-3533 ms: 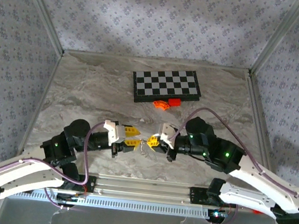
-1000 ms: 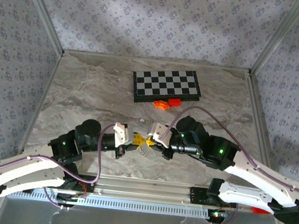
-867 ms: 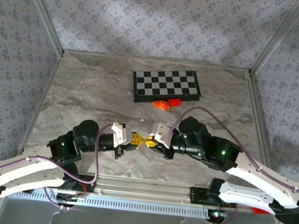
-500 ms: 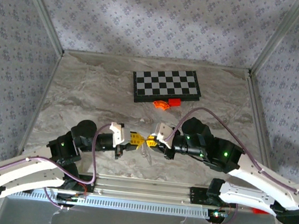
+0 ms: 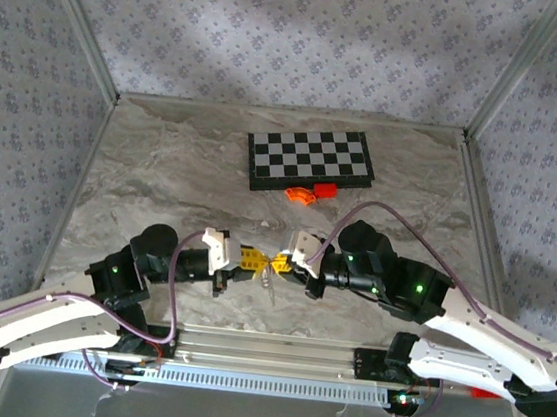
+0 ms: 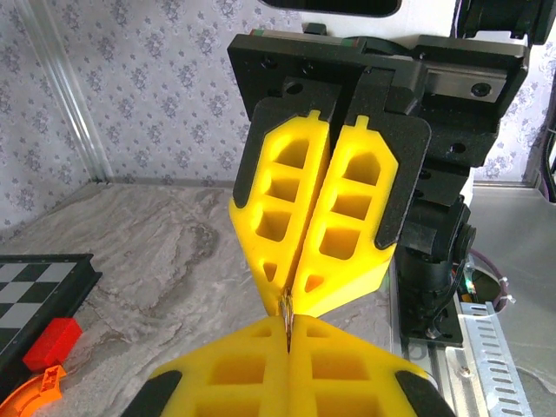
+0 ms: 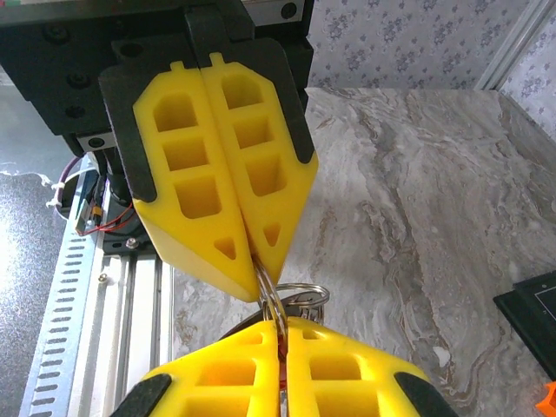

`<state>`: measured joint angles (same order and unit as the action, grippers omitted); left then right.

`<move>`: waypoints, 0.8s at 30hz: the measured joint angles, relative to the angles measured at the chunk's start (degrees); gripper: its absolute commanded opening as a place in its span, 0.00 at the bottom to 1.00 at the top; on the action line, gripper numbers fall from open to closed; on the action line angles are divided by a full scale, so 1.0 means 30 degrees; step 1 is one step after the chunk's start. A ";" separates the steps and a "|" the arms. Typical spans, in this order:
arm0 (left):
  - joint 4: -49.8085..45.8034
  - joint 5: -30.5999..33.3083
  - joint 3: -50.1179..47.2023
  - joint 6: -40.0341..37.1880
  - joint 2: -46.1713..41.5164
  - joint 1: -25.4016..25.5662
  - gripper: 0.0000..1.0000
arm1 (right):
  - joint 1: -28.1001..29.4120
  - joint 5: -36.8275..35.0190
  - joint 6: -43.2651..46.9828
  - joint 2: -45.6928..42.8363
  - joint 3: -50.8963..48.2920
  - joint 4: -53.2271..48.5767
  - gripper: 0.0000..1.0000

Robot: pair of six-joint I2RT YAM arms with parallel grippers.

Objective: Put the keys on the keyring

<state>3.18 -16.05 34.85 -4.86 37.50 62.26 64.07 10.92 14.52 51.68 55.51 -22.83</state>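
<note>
High over the table's near middle, my left gripper (image 5: 260, 260) and right gripper (image 5: 281, 262) meet tip to tip. Between them is the keyring (image 7: 270, 297), a thin silvery ring. It runs from the shut tips of the left gripper (image 7: 259, 268) down into the slit of the right gripper (image 7: 280, 323), which is also shut on it. A second loop (image 7: 306, 290) and a dark piece hang behind it. A reddish sliver shows in the right gripper's slit; I cannot tell whether it is a key. In the left wrist view my left gripper (image 6: 287, 323) pinches the ring edge-on against the right gripper (image 6: 286, 298).
A chessboard (image 5: 309, 160) lies at the back of the marble table, with an orange curved piece (image 5: 300, 195) and a red block (image 5: 324, 189) at its near edge. A metal rail (image 5: 273, 349) runs along the near edge, just in front of the grippers.
The two grippers have stayed tip to tip on the ring, and the meeting point has hardly moved. A silvery bit now hangs below the tips.
</note>
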 measured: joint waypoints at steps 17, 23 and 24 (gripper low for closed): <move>-0.0058 -0.0007 -0.0168 -0.0007 -0.0255 0.0000 0.00 | -0.0372 0.0481 -0.0036 -0.0022 -0.0401 0.0248 0.09; -0.0036 0.0000 -0.0168 -0.0015 -0.0277 0.0000 0.00 | -0.0495 0.0452 -0.0044 -0.0022 -0.0495 0.0182 0.05; -0.0044 0.0000 -0.0168 -0.0007 -0.0277 0.0000 0.00 | -0.0495 0.0452 -0.0044 -0.0022 -0.0503 0.0182 0.05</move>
<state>3.05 -16.05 34.35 -4.89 36.67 62.26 62.59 12.27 14.39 51.62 54.00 -22.28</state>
